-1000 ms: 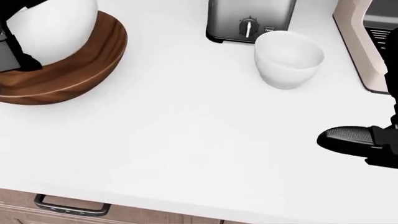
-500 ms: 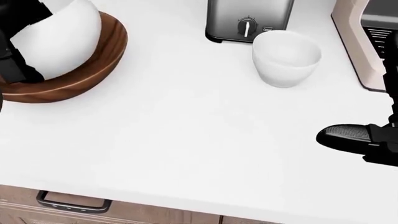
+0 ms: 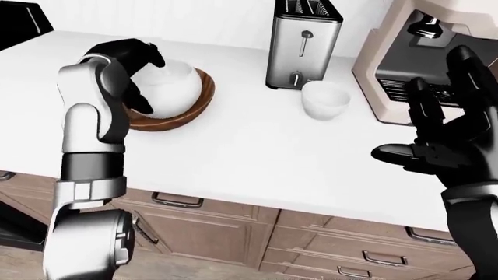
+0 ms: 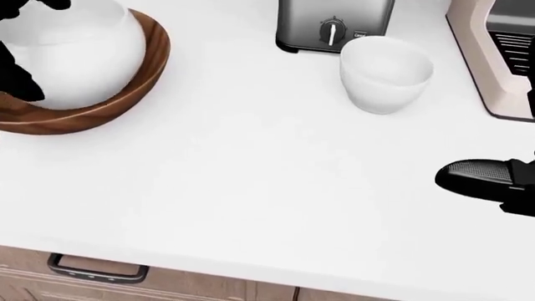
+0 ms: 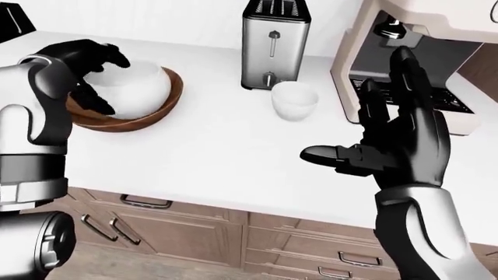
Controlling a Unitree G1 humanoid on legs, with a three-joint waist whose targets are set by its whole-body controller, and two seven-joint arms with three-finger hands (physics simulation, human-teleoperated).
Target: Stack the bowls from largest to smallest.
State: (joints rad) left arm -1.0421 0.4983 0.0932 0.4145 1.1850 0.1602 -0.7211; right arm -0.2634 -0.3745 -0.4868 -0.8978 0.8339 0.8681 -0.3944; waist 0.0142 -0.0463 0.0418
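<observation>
While your left hand (image 3: 133, 61) curls its fingers around the white bowl (image 4: 79, 53) sitting inside the wooden bowl (image 4: 125, 94), your right hand (image 5: 401, 140) hangs spread, apart from the small bowl (image 4: 384, 72).

The round white medium bowl (image 4: 79, 53) now sits level and lower inside the wide brown wooden bowl (image 4: 125, 94), no longer tilted. The black left hand (image 3: 128, 64) covers less of it.
</observation>
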